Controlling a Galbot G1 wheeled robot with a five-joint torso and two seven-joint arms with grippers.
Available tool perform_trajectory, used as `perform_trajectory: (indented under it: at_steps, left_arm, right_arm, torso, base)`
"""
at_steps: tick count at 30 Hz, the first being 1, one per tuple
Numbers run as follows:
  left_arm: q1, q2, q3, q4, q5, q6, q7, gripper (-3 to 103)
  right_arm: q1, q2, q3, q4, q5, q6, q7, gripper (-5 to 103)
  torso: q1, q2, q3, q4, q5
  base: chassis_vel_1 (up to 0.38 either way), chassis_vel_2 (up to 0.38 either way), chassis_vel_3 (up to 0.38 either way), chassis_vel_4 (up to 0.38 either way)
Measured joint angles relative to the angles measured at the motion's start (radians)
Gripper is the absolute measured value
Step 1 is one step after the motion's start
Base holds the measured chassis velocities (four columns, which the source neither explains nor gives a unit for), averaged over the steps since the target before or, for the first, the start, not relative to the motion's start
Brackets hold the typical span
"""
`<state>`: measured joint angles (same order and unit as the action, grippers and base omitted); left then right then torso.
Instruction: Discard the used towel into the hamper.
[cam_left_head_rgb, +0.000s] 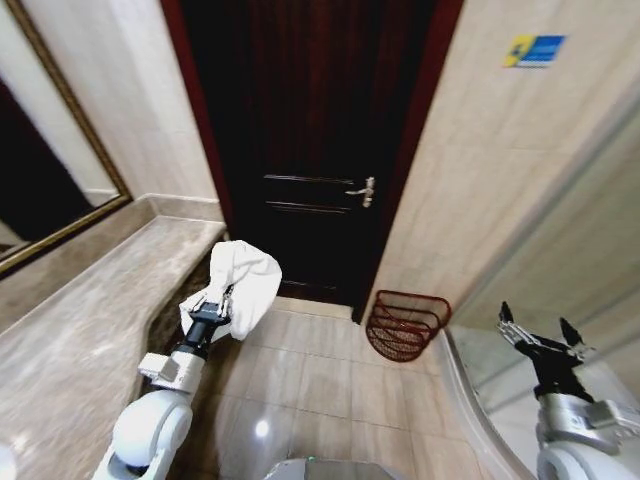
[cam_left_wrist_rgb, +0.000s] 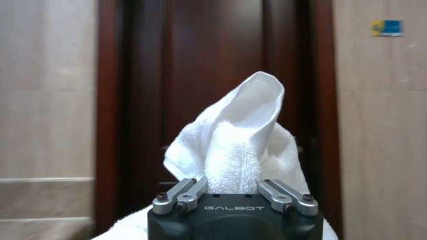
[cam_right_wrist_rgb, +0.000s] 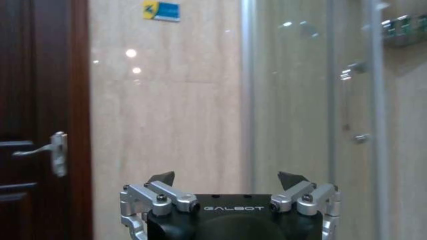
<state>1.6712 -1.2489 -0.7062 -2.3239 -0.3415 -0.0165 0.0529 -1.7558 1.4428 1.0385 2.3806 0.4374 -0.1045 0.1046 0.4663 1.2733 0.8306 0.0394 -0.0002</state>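
A white towel (cam_left_head_rgb: 245, 285) hangs bunched from my left gripper (cam_left_head_rgb: 215, 305), which is shut on it and held up beside the counter's edge. In the left wrist view the towel (cam_left_wrist_rgb: 240, 145) stands up between the closed fingers (cam_left_wrist_rgb: 190, 190), in front of the dark door. The hamper (cam_left_head_rgb: 405, 325), a small red-brown open-weave basket, sits on the floor against the wall right of the door, to the right of the towel and lower. My right gripper (cam_left_head_rgb: 540, 335) is raised at the far right, open and holding nothing; its spread fingertips (cam_right_wrist_rgb: 163, 177) show in the right wrist view.
A marble counter (cam_left_head_rgb: 90, 330) runs along the left under a framed mirror (cam_left_head_rgb: 40, 190). A dark wooden door (cam_left_head_rgb: 310, 140) with a lever handle (cam_left_head_rgb: 362, 190) stands ahead. A glass shower enclosure (cam_left_head_rgb: 560, 290) curves at the right. Tiled floor (cam_left_head_rgb: 310, 370) lies between.
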Motion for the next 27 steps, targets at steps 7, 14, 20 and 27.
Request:
perform_trajectory:
  at_steps: [7,14,20,27]
  left_arm:
    - [0.000,-0.006,0.003,0.000,0.003,-0.006,0.023,15]
    - [-0.004,-0.010,0.001,0.006,0.003,-0.010,0.028,15]
    - [-0.004,-0.014,-0.003,0.022,0.003,-0.022,0.034,15]
    - [-0.009,-0.024,0.001,0.039,-0.005,-0.048,0.039,15]
  right_arm:
    - [0.011,-0.014,0.001,0.008,-0.002,-0.014,-0.002,100]
    - [-0.004,-0.014,0.010,0.002,-0.002,-0.008,-0.015,100]
    - [-0.017,-0.015,0.021,-0.005,-0.001,0.006,-0.022,100]
    - [-0.031,-0.006,0.020,-0.006,-0.006,0.022,-0.028,100]
  torso:
    - [0.000,0.000,0.000,-0.0002,0.0003]
    - [0.000,0.000,0.000,0.0000,0.0003]
    - [0.000,0.000,0.000,-0.0001,0.0002]
    - [0.000,0.000,0.000,-0.0005,0.0003]
  base:
    - [-0.135,-0.131,-0.130,-0.125]
    - [-0.121,-0.124,-0.131,-0.126]
    - [-0.117,-0.126,-0.121,-0.136]
    - [-0.123,-0.116,-0.111,-0.115]
